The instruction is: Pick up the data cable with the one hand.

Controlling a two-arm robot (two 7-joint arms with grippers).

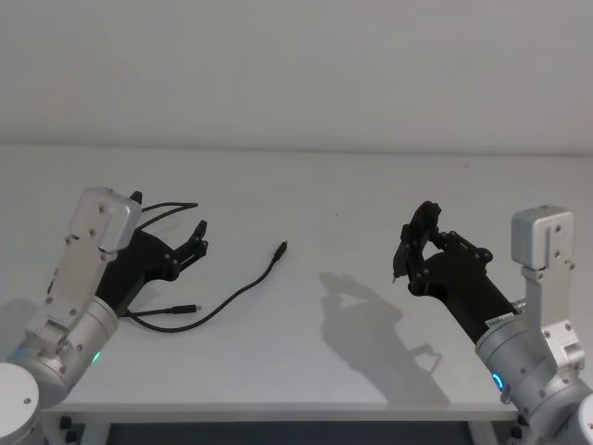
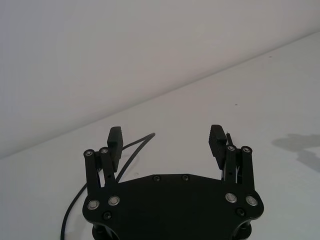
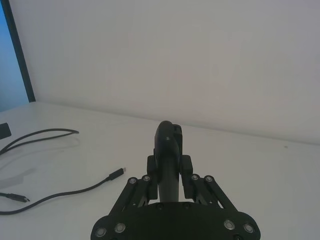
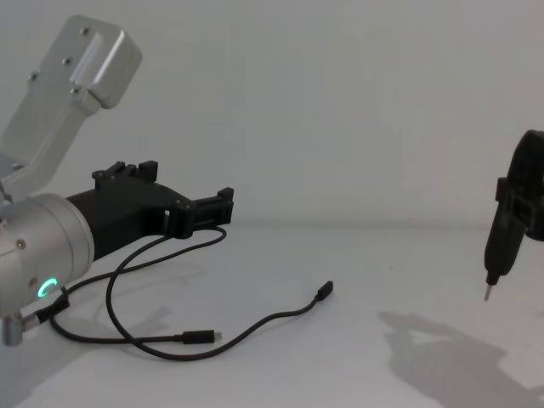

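Left hand (image 1: 199,237) hangs low over the left part of the worktop (image 1: 306,176), its two black fingers (image 2: 115,141) spread wide, released and gripping nothing. A green ring (image 4: 47,287) glows on its silver wrist.

Beneath and beside that hand lies the data cable (image 1: 243,291), black and thin, resting on the worktop. One loop curves out past the far side of the fingers, and another runs under the arm. From there a long strand sweeps toward the middle of the worktop and ends in a small plug (image 1: 281,248). The second plug (image 1: 190,309) lies nearer the robot, close to the left arm.

Well apart, on the right side, the right hand (image 1: 414,246) is raised off the worktop and clenched on a slim black tool (image 4: 508,229) with a thin tip that points down.
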